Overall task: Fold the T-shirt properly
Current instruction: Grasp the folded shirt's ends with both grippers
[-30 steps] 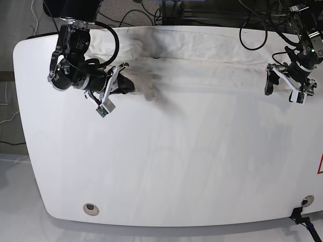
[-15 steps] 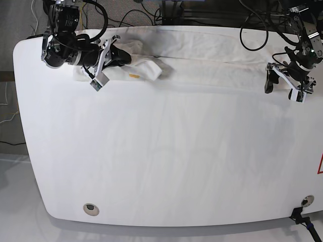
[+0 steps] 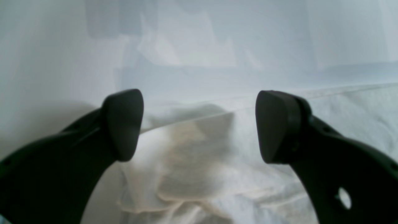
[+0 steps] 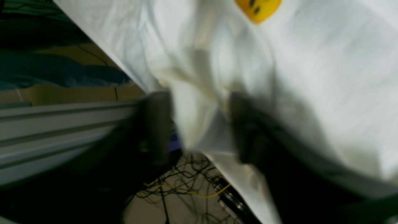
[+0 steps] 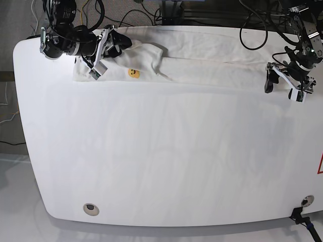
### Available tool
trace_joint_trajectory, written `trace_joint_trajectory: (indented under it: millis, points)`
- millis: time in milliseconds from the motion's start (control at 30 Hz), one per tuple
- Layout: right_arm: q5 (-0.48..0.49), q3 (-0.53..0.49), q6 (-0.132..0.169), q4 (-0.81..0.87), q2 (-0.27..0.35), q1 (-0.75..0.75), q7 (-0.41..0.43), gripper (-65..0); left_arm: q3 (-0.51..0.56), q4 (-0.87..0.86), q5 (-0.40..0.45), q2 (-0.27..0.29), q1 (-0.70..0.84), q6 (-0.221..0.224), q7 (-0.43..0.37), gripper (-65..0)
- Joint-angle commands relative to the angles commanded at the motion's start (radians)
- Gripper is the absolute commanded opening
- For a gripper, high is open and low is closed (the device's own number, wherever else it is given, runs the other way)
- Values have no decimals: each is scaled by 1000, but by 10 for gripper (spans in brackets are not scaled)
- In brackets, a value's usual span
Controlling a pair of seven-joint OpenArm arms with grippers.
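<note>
Far from folded: T-shirt [image 5: 202, 48] strung along counter [image 5: 161, 161] top edge. Right gripper [image 5: 113, 43] letting go of cloth, left gripper [image 3: 199, 124] spread, empty.

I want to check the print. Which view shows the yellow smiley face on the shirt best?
The right wrist view: the yellow face is large, though cut by the top edge and blurred. The base view shows it whole but tiny on the T-shirt. The left wrist view shows only plain fabric.

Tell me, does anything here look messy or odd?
Yes. The T-shirt lies stretched along the table's far edge, bunched and rumpled where the right gripper is letting go of it, not flat or folded.
</note>
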Motion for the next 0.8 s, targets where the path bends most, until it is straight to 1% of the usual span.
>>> trace_joint_trajectory:
  millis: [33, 67, 167, 300, 467, 500, 533, 600, 633, 667, 700, 733, 800]
  points:
    - [0, 0, 0, 2, 0, 2, 0, -196, 0, 0, 0, 0, 0, 0, 0, -124]
    - [2, 0, 0, 2, 0, 5, 0, -189, 0, 0, 0, 0, 0, 0, 0, -124]
    - [3, 3, 0, 14, 2, 31, 0, -190, 0, 0, 0, 0, -2, 0, 0, -124]
    - [6, 6, 0, 38, 29, 80, 0, -190, 0, 0, 0, 0, -2, 0, 0, -124]
    - [-2, 8, 0, 38, 31, 121, 0, -195, 0, 2, 0, 2, -2, -2, 0, -124]
    - [-6, 8, 0, 38, 31, 123, 0, -221, 0, 5, 0, 2, -2, -2, 0, -124]
    - [-20, 3, 0, 38, 31, 123, 0, -264, 0, 8, -2, 2, -2, -3, 0, -124]
    - [-43, 3, 0, 38, 29, 123, 0, -392, 0, 21, -3, 3, 0, -6, 0, -124]
    - [-61, 3, 0, 38, 26, 123, 0, -480, 0, 32, -5, 6, 5, -6, 0, -128]
    - [-72, 2, 0, 38, 26, 123, 0, -570, -2, 46, -8, 21, 6, -6, 0, -154]
    - [-75, 2, 0, 37, 26, 120, 0, -650, -6, 68, -5, 34, 6, -6, 0, -197]
    - [-75, 2, 0, 35, 25, 110, 0, -650, -6, 84, -3, 40, 20, -6, 0, -265]
    - [-75, 2, 0, 37, 23, 95, 4, -650, -2, 123, -5, 41, 49, -6, 0, -428]
